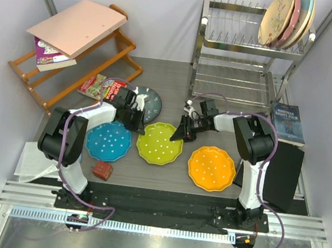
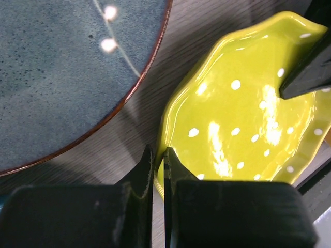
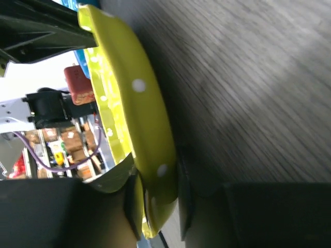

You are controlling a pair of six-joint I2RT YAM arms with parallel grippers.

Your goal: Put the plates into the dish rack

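The lime green plate (image 1: pixel 159 143) lies mid-table between both grippers. My left gripper (image 1: pixel 139 124) is shut empty at its left rim; in the left wrist view (image 2: pixel 158 156) no rim sits between the narrow jaws. My right gripper (image 1: pixel 177 133) is shut on its right rim, which shows pinched in the right wrist view (image 3: pixel 158 188). The blue plate (image 1: pixel 108 141) lies left of it and the orange plate (image 1: pixel 211 168) right of it. The dark grey-blue speckled plate (image 1: pixel 150 105) lies behind my left gripper. The chrome dish rack (image 1: pixel 240 72) stands at the back right.
Cream, pink and pale blue plates (image 1: pixel 287 20) stand in the rack's top tier. A slanted wooden shelf (image 1: pixel 71 56) with books is at the back left. A book (image 1: pixel 288 123) and a black box (image 1: pixel 285 170) are at the right. A small brown block (image 1: pixel 102 170) sits near the front edge.
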